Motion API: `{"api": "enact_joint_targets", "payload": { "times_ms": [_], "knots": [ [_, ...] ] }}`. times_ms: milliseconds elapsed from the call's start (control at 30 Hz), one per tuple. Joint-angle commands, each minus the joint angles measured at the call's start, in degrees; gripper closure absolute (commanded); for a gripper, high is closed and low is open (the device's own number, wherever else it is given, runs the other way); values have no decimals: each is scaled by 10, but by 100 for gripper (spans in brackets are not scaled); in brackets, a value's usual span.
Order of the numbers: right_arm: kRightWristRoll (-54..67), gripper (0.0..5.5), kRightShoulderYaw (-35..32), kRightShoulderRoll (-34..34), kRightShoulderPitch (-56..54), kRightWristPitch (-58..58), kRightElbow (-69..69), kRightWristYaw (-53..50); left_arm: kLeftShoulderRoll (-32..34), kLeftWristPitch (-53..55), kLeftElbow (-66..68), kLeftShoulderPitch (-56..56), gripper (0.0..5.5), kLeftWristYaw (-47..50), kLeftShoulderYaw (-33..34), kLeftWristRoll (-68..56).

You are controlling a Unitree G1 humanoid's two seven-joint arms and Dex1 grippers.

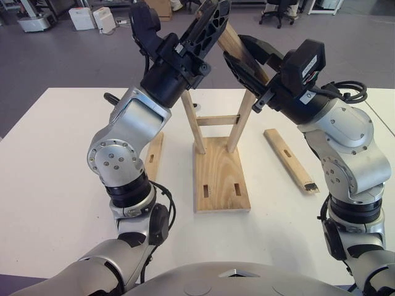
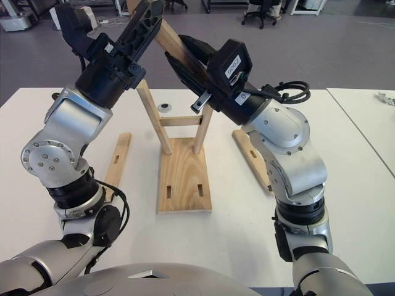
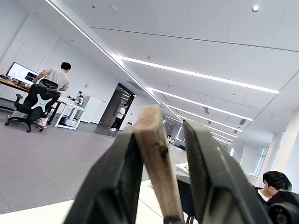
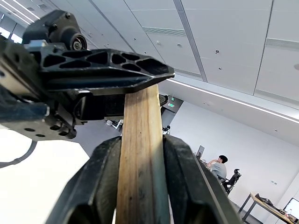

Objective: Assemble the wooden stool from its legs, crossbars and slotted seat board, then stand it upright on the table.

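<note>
One bar (image 1: 231, 42) clamped — left hand (image 3: 161, 131) at top, right hand (image 4: 141, 140) lower.

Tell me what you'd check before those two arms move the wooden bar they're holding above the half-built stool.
1. Left end effector shut on wooden bar near its end: ok.
2. Right end effector shut on the same bar, farther along: ok.
3. Crossbar joins left leg and right leg: ok.
4. Leg feet fully seated in seat board: cannot tell.
5. Two near slots empty: ok.
6. Bar clear of the legs' tops: cannot tell.
</note>
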Motion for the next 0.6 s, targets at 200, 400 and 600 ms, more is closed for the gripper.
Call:
{"api": "enact_joint_targets", "payload": {
  "times_ms": [200, 400, 600],
  "knots": [
    [-5, 418, 5, 21, -30, 3, -2, -2, 22, -24, 10, 8, 510, 30, -33, -35],
    [-4, 292, -84, -32, 30, 29, 18, 0, 118, -27, -64, 162, 510, 16, 28, -48],
    [-85, 287, -174, -78, 169, -83, 202, 0, 224, -86, 15, 366, 510, -80, 95, 82]
  ]
}}
